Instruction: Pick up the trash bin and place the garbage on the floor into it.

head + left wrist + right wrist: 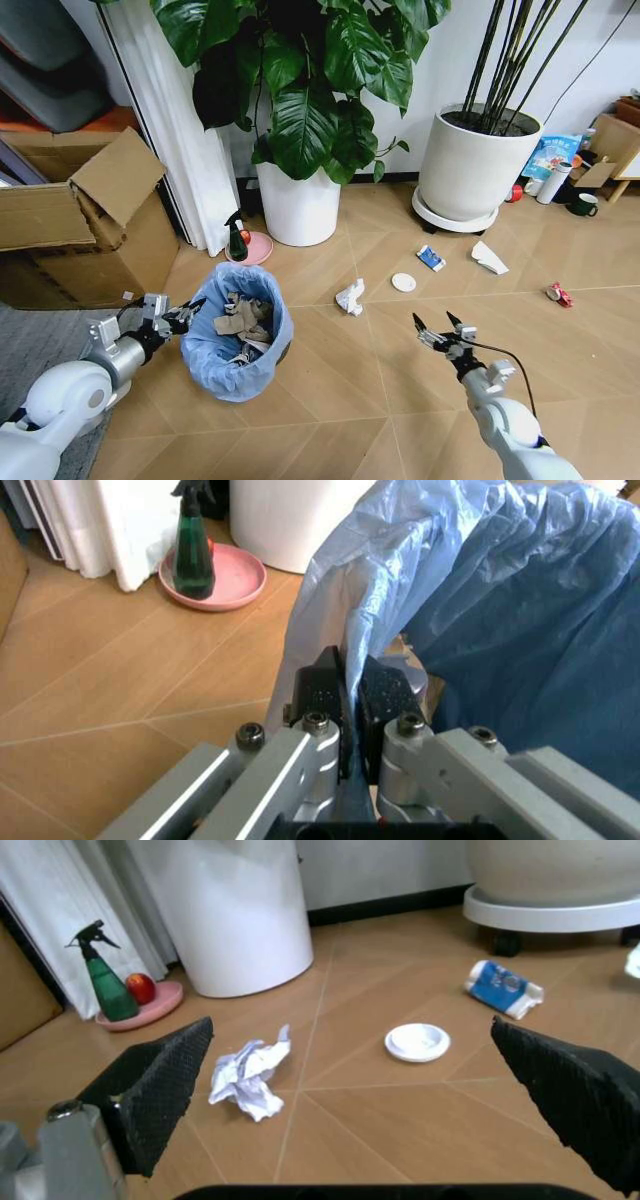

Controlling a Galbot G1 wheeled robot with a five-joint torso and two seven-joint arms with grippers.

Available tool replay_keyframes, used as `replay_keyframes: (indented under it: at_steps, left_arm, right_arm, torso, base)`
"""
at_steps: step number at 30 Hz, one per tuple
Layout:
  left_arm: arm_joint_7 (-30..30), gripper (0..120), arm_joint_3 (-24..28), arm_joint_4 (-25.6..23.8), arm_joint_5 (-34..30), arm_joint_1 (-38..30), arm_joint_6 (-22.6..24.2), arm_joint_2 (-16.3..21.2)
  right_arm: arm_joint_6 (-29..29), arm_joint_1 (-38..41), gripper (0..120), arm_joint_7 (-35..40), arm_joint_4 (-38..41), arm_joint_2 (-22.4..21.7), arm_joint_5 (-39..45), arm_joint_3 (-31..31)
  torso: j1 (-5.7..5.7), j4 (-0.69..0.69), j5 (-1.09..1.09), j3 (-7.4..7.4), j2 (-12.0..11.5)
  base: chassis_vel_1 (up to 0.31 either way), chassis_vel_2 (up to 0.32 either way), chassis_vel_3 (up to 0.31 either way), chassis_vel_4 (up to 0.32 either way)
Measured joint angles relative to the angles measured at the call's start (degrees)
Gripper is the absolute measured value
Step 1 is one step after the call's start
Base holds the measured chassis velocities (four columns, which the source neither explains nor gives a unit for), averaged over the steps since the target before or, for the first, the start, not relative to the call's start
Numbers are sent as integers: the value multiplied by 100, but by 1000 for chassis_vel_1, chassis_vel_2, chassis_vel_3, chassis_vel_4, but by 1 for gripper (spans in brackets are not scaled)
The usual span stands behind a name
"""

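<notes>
Left gripper [350, 694] pinching one trash bin's [240, 345] bag, right gripper [441, 328] wide — perhaps five garbage [350, 297] pieces.

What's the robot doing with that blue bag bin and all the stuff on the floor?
It's tidying up. The left gripper is pinched shut on the blue bag at the rim of the trash bin, which already has crumpled paper inside. The right gripper is open above the floor, facing a crumpled white paper and a white disc. A blue packet lies farther off, not yet picked up.
</notes>
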Motion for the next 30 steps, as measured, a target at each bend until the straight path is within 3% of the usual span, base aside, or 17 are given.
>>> replay_keyframes:
  at_steps: [17, 30]
  left_arm:
    - [4, 0, 4, 41, 31, 10, -9, -58]
    - [-3, 0, 39, 42, 15, -48, -10, -25]
  right_arm:
    - [36, -198, 100, -219, 71, -28, 4, 237]
    - [49, -133, 100, -256, -2, -4, 19, 178]
  torso:
    - [0, 0, 1, 0, 0]
    - [1, 0, 1, 1, 0]
  base:
    - [-10, 6, 9, -8]
    - [-109, 110, 109, -118]
